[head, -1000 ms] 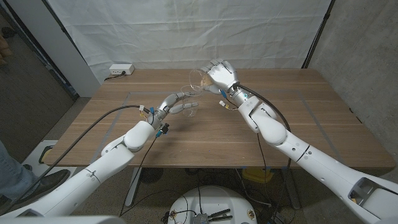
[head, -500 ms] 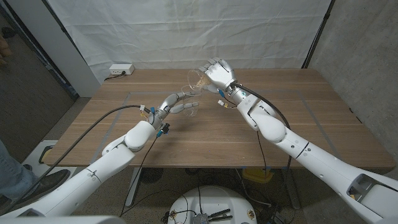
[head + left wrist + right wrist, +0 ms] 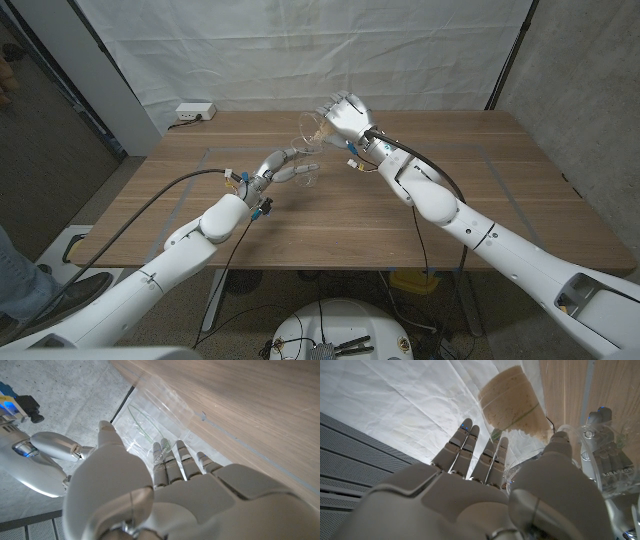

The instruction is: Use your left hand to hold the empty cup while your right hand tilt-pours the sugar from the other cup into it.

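My left hand [image 3: 283, 165] grips a clear empty cup [image 3: 306, 176] in the air above the wooden table [image 3: 350, 215] near its middle. In the left wrist view the fingers [image 3: 172, 462] wrap the transparent cup [image 3: 150, 422]. My right hand [image 3: 342, 120] holds a second clear cup [image 3: 312, 128] in the air, tipped on its side with its mouth toward the left, just above and behind the empty cup. Light-brown sugar [image 3: 512, 405] lies along the tilted cup's wall in the right wrist view, where the empty cup [image 3: 607, 462] and my left hand show beyond the right hand [image 3: 485, 495].
A white power strip [image 3: 194, 112] lies at the table's far left corner. A white cloth backdrop [image 3: 300, 50] hangs behind the table. A person's leg and shoe [image 3: 30, 285] show at the lower left, off the table. Bare tabletop spreads to the right.
My right hand has drifted a little left with the sugar cup, tipping it further over the empty cup. My left hand and its cup have stayed put.
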